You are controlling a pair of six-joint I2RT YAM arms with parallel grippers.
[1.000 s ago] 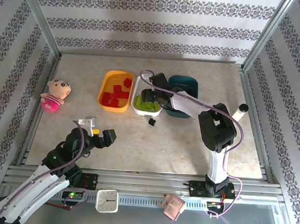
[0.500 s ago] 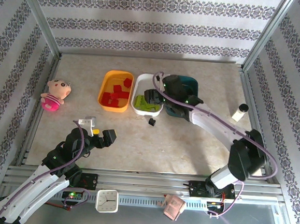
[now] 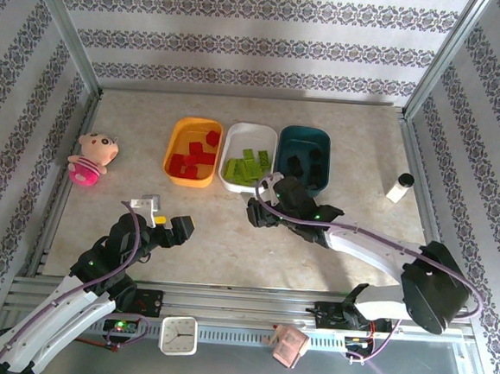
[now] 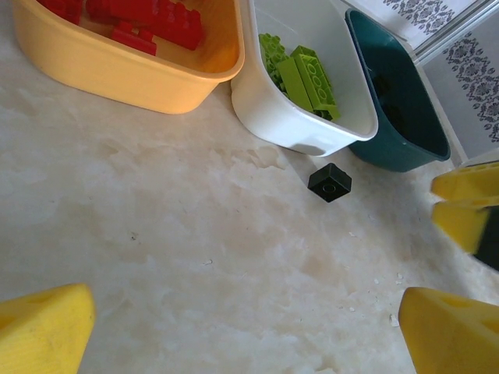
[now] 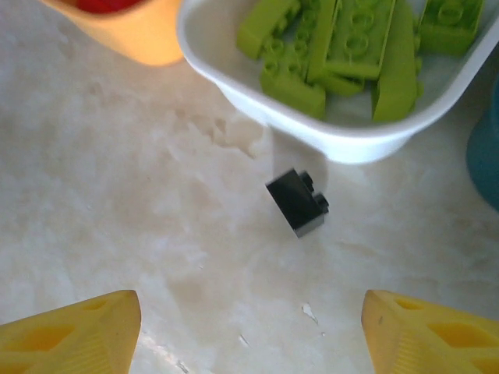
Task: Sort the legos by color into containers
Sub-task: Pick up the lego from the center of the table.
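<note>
Left arm, right arm: white shells, black joints, purple cables; right pincer fingers yellow wedges.

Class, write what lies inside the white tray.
Lime green bricks lie heaped and overlapping inside the white tray. The floor beneath them is covered; anything underneath cannot be seen.

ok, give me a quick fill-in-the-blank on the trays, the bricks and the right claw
1. The orange-yellow rounded plastic tray holds only ____ bricks.
2. The lime green plastic bricks lie in the middle tray, which is ____.
3. One small plastic brick lies loose on the beige table; its colour is ____.
4. The right claw near that brick is ____, with nothing between its fingers.

Missing words: red; white; black; open.
</note>
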